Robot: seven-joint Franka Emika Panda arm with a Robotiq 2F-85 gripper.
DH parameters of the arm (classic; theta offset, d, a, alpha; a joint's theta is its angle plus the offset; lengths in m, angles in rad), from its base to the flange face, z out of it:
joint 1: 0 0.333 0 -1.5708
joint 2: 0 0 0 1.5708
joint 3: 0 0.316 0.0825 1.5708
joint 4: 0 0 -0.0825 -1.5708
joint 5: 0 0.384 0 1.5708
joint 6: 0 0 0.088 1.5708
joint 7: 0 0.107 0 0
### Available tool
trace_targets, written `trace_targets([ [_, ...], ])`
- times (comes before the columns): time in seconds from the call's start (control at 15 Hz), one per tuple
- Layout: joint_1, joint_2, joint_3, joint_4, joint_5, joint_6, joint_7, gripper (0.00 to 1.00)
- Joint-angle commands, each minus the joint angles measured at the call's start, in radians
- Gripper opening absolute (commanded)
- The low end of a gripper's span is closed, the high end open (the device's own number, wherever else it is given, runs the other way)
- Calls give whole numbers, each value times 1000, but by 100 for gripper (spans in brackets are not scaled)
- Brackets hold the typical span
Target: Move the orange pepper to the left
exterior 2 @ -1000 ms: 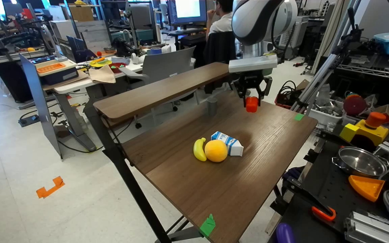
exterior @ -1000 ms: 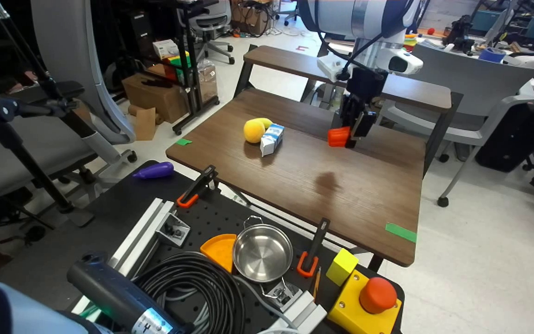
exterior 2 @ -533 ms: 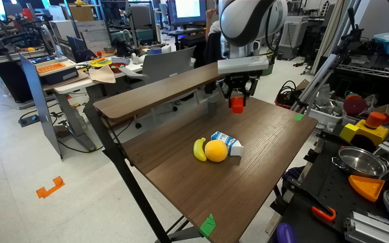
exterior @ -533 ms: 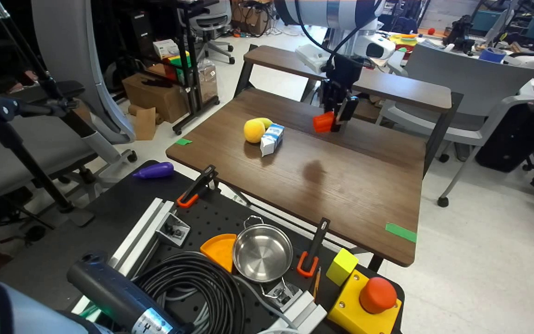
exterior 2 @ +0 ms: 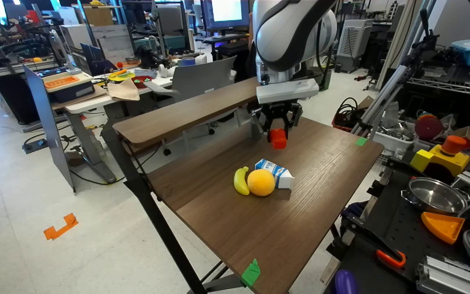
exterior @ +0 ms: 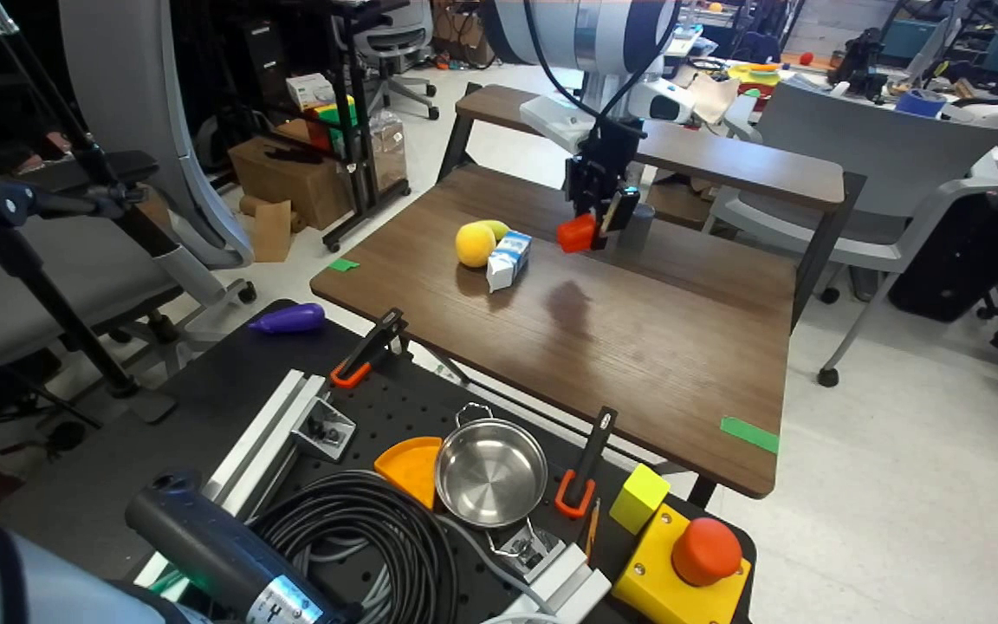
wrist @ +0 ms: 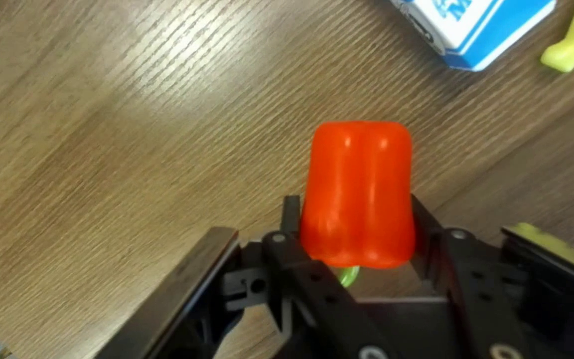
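The orange pepper (wrist: 359, 194) is glossy red-orange, with a short green stem that shows in the wrist view. My gripper (wrist: 353, 212) is shut on it, with a black finger against each side and the stem end toward the palm. In both exterior views the pepper (exterior: 576, 233) (exterior 2: 278, 139) hangs in the air above the brown table (exterior: 672, 347). Its shadow falls on the table apart from it. The gripper (exterior: 599, 230) points down at the back half of the table.
A blue and white carton (exterior: 509, 260) (exterior 2: 275, 173) (wrist: 471, 25) lies on the table near the held pepper. A yellow-orange round fruit (exterior 2: 261, 182) and a banana (exterior 2: 241, 181) touch or nearly touch it. A grey cup (exterior: 635, 227) stands behind the gripper, by the raised shelf (exterior 2: 194, 110).
My gripper has carried the pepper leftward in both exterior views. Over the last half second it has also come slightly lower in the picture. The carton, fruit and banana have not moved.
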Motion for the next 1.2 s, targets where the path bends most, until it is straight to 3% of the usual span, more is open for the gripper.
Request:
trace_targets([
  [0.0, 24, 49, 0, 38, -26, 17, -22, 25],
  [1.13, 48, 166, -23, 141, -37, 18, -42, 25],
])
